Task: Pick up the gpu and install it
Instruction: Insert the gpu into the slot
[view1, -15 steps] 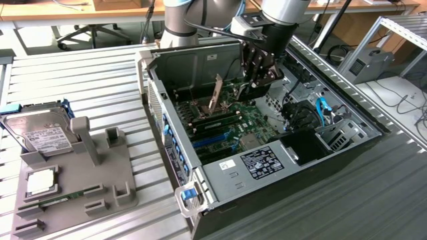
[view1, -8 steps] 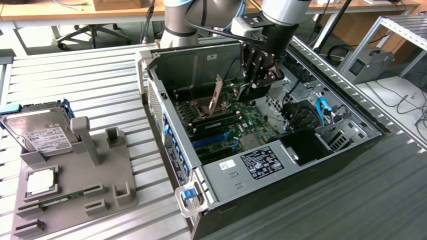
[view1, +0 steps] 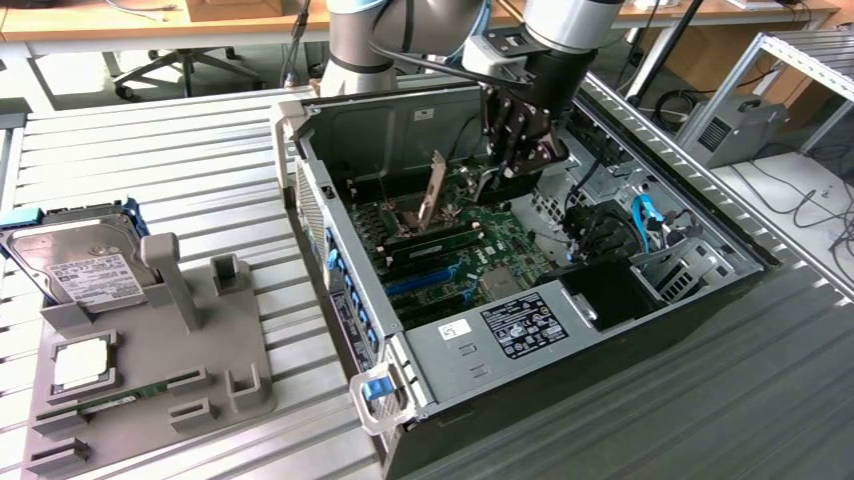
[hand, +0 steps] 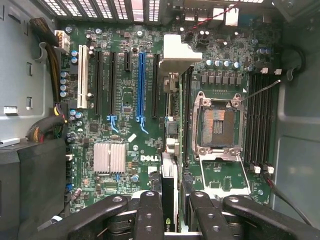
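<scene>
Hard drive (view1: 83, 265) resting in grey fixture (view1: 160, 390) at exterior view's left, well apart from work. Open computer case (view1: 534, 340) sitting right of it. Gripper (view1: 521, 165) hanging inside case, jaws clamping gpu (view1: 430, 200) edge-on, card hovering over motherboard (hand: 125, 100); pickup done, seating in slot not yet done. Wrist view showing blue slot (hand: 140, 85) and "DELL" lettering (hand: 149, 158) on board.
</scene>
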